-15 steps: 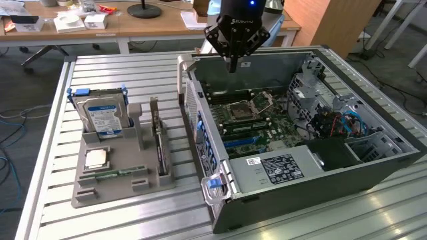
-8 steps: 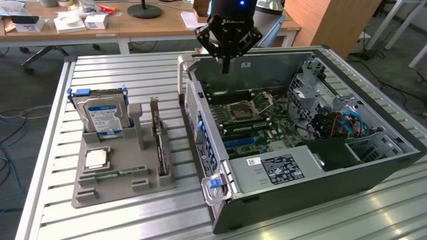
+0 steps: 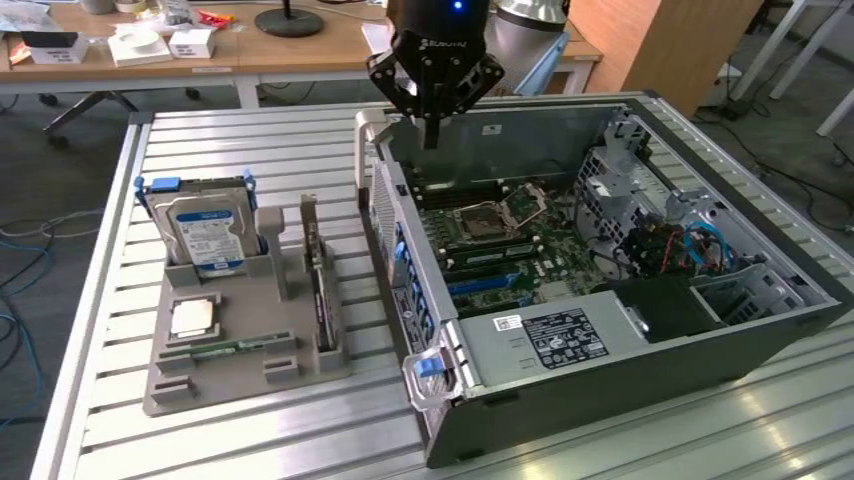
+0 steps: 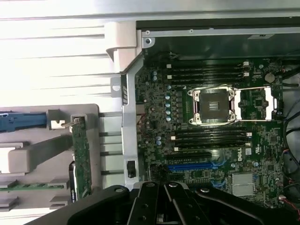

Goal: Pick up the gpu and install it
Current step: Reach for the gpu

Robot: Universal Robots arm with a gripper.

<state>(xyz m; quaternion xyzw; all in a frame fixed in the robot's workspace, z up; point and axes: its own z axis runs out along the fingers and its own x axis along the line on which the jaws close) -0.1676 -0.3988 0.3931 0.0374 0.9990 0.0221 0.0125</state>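
Note:
The gpu (image 3: 318,285) is a thin card standing on its long edge in a slot of the grey holder (image 3: 247,380), to the exterior view's left of the open computer case (image 3: 747,340). In the wrist view the gpu (image 4: 80,159) appears as a narrow green strip. My black gripper (image 3: 430,138) hangs over the case's far rim, above the motherboard (image 3: 514,235), well away from the gpu. Its fingers are shut together with nothing between them. In the wrist view the gripper (image 4: 164,206) sits over the board near the blue slot (image 4: 192,165).
The holder also carries an upright silver hard drive (image 3: 207,235), a small square chip (image 3: 194,318) and a slim green memory stick (image 3: 234,348). The case wall (image 3: 400,260) stands between holder and motherboard. A slatted metal table (image 3: 240,140) lies beneath, with desks behind.

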